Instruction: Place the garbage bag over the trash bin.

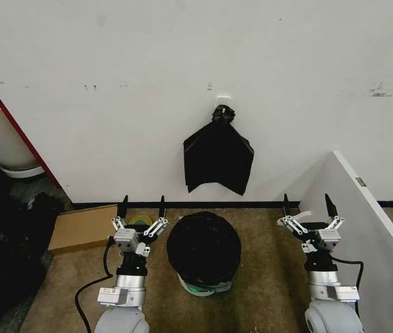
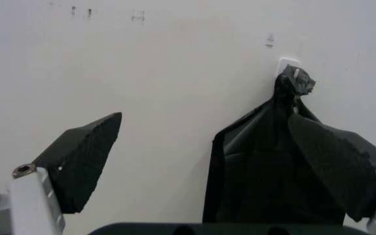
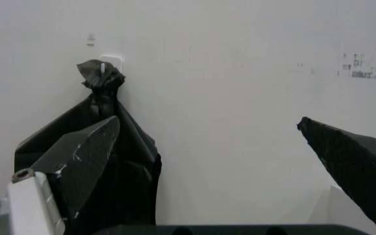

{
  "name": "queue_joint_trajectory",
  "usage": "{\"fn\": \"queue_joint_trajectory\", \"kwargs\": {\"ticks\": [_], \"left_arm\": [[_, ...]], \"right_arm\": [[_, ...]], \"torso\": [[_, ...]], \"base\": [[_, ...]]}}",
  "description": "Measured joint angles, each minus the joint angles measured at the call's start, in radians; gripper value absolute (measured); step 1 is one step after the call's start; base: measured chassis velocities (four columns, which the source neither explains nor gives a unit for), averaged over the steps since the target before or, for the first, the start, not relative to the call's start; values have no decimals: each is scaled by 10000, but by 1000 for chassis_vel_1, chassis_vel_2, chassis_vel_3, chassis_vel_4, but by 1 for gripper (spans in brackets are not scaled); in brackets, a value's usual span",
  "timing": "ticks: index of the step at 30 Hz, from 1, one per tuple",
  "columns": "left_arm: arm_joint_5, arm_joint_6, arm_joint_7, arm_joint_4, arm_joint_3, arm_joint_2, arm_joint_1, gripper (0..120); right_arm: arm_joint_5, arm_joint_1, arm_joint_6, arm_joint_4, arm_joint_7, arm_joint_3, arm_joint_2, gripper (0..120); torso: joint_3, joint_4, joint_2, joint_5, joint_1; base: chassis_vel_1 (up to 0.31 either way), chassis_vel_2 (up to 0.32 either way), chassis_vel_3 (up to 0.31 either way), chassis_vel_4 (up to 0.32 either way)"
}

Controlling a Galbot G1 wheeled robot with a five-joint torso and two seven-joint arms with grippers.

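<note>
While empty, left gripper [image 1: 143,208] and right gripper [image 1: 306,206] gape wide.

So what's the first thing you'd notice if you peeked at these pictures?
A flat black bag with a knotted top hangs from a hook on the white wall. Right below it on the floor stands the trash bin, its top covered by the shiny black garbage bag. The left pincer and the right pincer are raised on either side of the bin, both open and holding nothing.
</note>
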Motion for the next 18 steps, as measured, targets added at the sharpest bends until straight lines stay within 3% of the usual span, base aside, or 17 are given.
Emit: {"fn": "queue_joint_trajectory", "kwargs": {"ticks": [18], "left_arm": [[-35, -49, 18, -6, -29, -9, 5, 100]], "right_arm": [[11, 32, 66, -18, -100, -46, 47, 100]], "torso": [[0, 0, 0, 0, 0]], "base": [[0, 0, 0, 0]]}}
